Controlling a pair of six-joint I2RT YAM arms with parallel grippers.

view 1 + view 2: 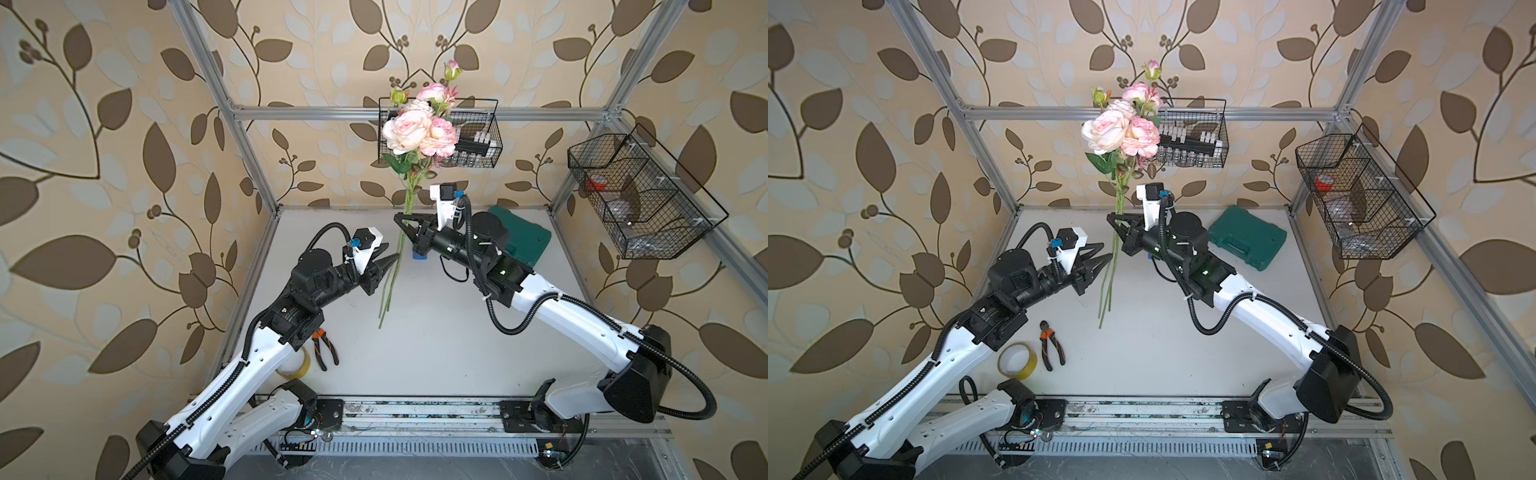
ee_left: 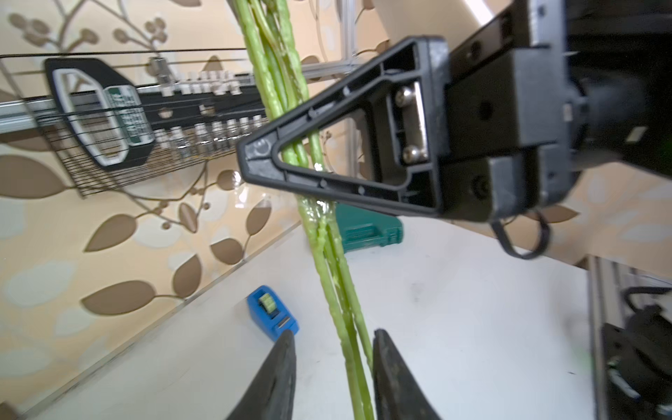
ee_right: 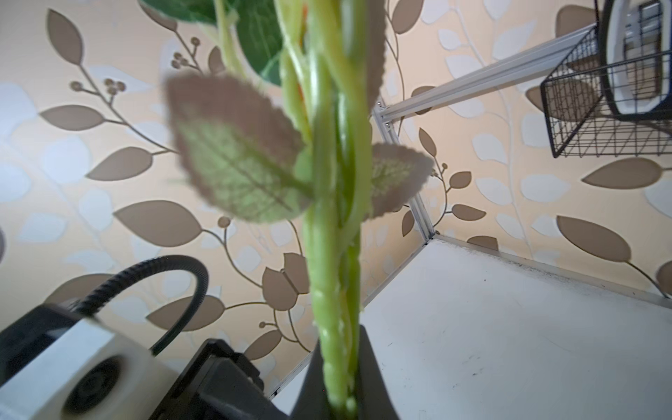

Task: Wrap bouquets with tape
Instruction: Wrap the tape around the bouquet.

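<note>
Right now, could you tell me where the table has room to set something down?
Bare: the white tabletop's front middle, between the orange-handled pliers and right arm, and back-left corner. Crowded: back centre to right, blue tape dispenser and green plastic case; front left, yellowish tape ring.

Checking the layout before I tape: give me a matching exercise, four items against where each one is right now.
Things:
1. bouquet
2. dispenser
3. pliers
4. case

Places:
A. lying beside the tape ring
B. clamped by its stems in the right gripper, blooms up
C. flat in the back right corner of the table
D. standing on the table just beyond the stems

Pairs: 1-B; 2-D; 3-A; 4-C
</note>
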